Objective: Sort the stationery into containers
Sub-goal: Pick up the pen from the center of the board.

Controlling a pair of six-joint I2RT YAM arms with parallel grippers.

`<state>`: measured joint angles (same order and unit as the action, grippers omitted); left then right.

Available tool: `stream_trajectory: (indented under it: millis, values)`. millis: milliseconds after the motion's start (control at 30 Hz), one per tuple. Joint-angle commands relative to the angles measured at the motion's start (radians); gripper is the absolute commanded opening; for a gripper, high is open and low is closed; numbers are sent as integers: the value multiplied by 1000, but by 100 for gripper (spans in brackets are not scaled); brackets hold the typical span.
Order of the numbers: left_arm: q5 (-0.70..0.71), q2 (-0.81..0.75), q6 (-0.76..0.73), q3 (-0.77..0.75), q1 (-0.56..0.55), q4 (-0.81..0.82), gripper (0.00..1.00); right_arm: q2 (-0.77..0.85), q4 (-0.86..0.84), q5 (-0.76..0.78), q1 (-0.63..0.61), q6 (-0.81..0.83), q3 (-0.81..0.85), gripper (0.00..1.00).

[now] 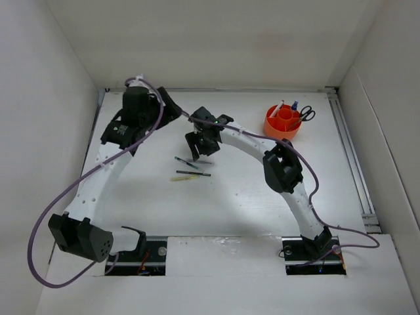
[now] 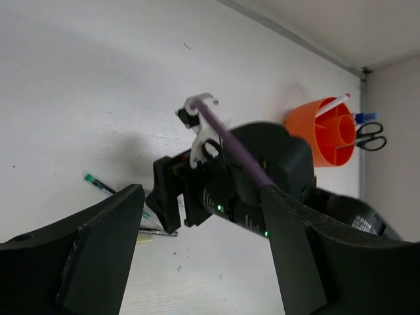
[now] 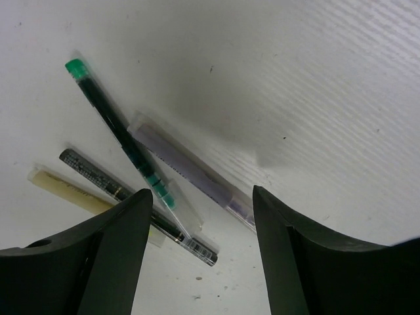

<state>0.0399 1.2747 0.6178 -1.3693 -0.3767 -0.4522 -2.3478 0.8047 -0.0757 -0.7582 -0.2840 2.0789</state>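
Both claws gape over a tabletop (image 1: 249, 197) with 4 loose sticks and a part-filled cup.
The left claw (image 2: 202, 193) hangs near the far left corner, fingers spread apart with nothing between them. Near the tabletop's middle, slightly left, lie a pale yellow stick (image 3: 65, 187), a dark grey pen (image 3: 105, 176), a green-capped pen (image 3: 121, 141) and a clear purple pen (image 3: 190, 170), bunched close, the green-capped one beside the grey. The right claw (image 3: 200, 197) hovers just above them, fingers apart, gripping none. By the far right corner stands the orange cup (image 1: 275, 129), holding a white pen (image 2: 331, 104); black scissors (image 1: 306, 115) show at its right rim.
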Motion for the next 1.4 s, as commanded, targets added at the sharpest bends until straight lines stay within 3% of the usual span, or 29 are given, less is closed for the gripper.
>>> stream_trajectory:
  millis: [0,100,233,533,667,733,833,867,900,933,1000,1200,1367]
  values:
    - [-312,-14,14,-27,189,116,69,-16,30,45,-32,20,35,69]
    - [-354,-26,1,-77,263,116,68,-39,30,63,-32,20,35,69]
    - [-353,-55,-32,-122,263,87,68,-67,39,118,-32,20,73,61]
    - [-399,-127,-32,45,263,110,68,-106,39,227,-32,-59,121,33]
    - [-410,-127,-41,55,263,110,68,-119,59,255,-32,-69,148,9]
    - [-410,-127,-41,55,263,110,68,-119,68,281,-23,-90,129,4]
    - [-419,-127,-50,64,263,110,68,-94,68,269,-13,-121,92,7]
    - [-419,-127,-50,75,263,110,68,-79,68,269,-13,-133,81,13]
    - [-419,-127,-50,75,263,110,68,-79,68,269,-13,-133,72,31]
    - [-419,-127,-50,75,263,110,68,-79,56,269,-13,-133,72,40]
    - [-428,-127,-59,84,263,110,68,-106,76,269,-4,-133,141,48]
    - [-428,-127,-59,84,263,119,68,-195,114,280,16,-115,291,49]
    - [-428,-127,-59,84,263,119,68,-249,139,303,25,-97,308,48]
